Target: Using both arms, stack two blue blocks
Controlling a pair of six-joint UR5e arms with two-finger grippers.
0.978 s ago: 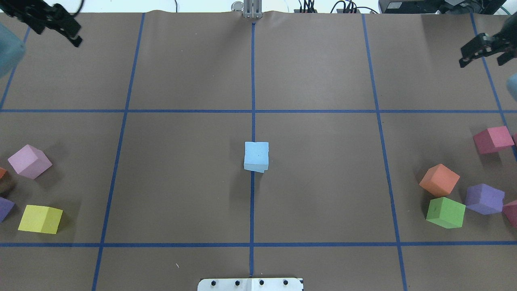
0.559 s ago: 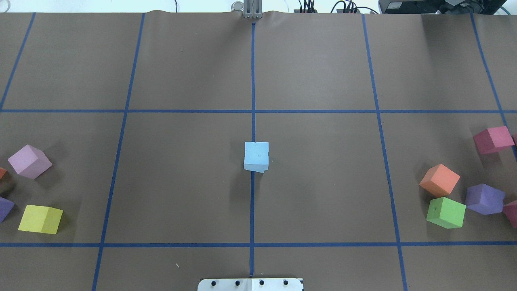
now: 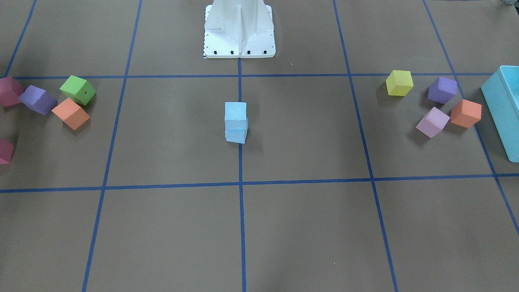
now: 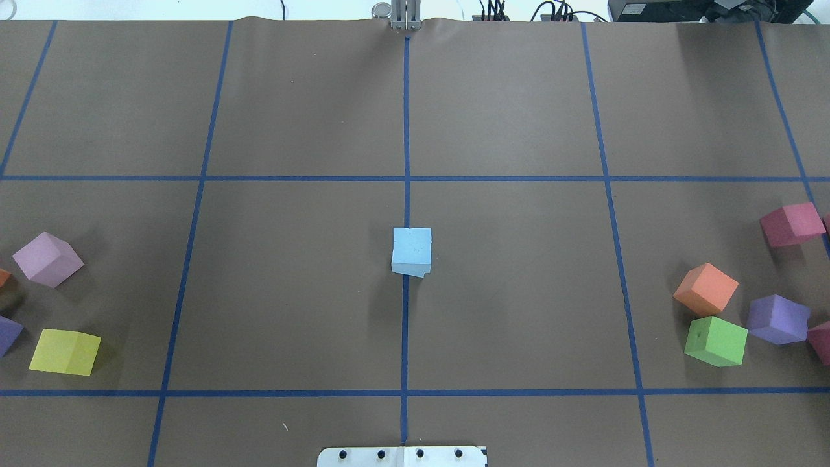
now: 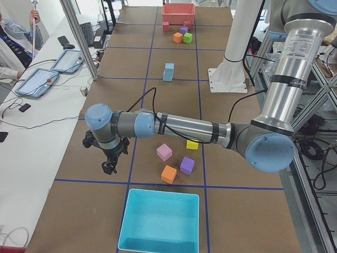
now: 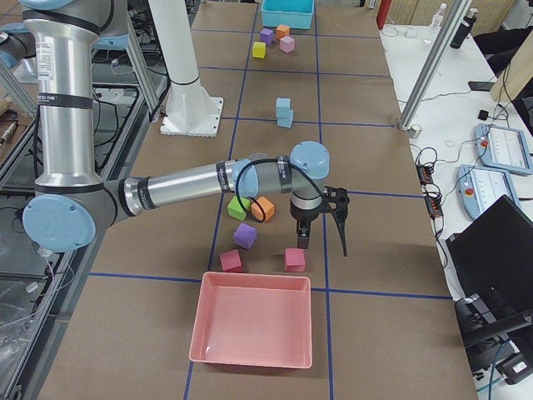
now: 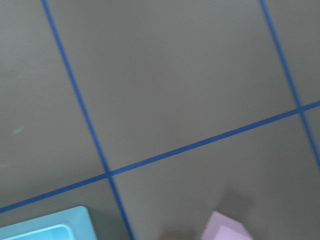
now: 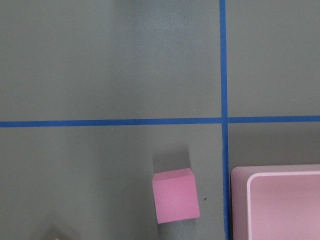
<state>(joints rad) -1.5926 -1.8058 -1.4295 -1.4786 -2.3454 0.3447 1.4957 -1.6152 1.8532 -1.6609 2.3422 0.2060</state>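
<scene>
Two pale blue blocks stand stacked on the centre line of the table, the upper block (image 3: 235,110) on the lower block (image 3: 236,135), which is slightly askew. The stack also shows in the overhead view (image 4: 412,249) and in both side views (image 5: 169,72) (image 6: 284,112). My left gripper (image 5: 109,161) hangs above the table's left end, far from the stack. My right gripper (image 6: 323,237) hangs above the right end near a pink cube (image 8: 175,195). Both show only in the side views, and both are open.
A turquoise bin (image 5: 160,224) stands at the left end and a pink bin (image 6: 250,329) at the right end. Several coloured cubes lie near each bin, such as yellow (image 4: 65,351) and green (image 4: 716,340). The white pedestal (image 3: 239,28) stands behind the stack.
Both grippers were at the far corners of the overhead view a second ago and have moved out of it. The blue stack has not moved.
</scene>
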